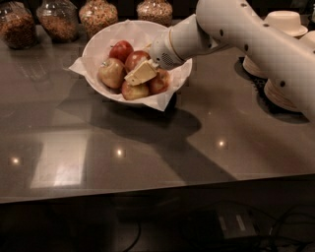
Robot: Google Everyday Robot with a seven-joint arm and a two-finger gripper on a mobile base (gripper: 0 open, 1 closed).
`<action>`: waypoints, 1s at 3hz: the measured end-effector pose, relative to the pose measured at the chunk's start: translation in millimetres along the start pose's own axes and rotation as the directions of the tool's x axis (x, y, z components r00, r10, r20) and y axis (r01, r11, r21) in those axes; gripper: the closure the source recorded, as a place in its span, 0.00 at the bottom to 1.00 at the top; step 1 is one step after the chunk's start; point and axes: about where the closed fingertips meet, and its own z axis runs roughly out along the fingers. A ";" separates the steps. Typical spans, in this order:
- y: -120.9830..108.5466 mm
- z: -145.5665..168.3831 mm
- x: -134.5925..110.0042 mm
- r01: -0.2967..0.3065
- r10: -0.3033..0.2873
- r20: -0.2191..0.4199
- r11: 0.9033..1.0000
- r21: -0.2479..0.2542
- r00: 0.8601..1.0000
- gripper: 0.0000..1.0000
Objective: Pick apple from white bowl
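The white bowl (96,47), lined with white paper, stands at the back of the dark table and holds several apples. The apple (134,58), dull red with an orange blush, lies in the middle of the bowl. A smaller deep-red apple (121,49) lies behind it and a pale yellowish apple (110,73) to its left. My gripper (141,73) reaches in from the right and sits low in the bowl, right at the front of the apple, covering part of it. Two more apples (136,91) lie under and beside the gripper.
Several glass jars of dry food (98,15) stand in a row behind the bowl. Stacked beige disposable bowls (284,22) stand at the right, partly behind my arm (256,39). The table's front edge (147,189) runs across the lower picture.
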 end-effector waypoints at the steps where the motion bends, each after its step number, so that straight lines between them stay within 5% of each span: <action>1: -3.1 -17.3 -8.7 0.023 -0.023 -0.001 0.999 0.031 1.000 0.95; 2: -3.5 -44.0 -24.7 0.082 -0.080 -0.027 0.995 0.061 0.996 1.00; 3: 1.6 -85.7 -40.5 0.181 -0.177 -0.062 0.980 0.077 0.982 1.00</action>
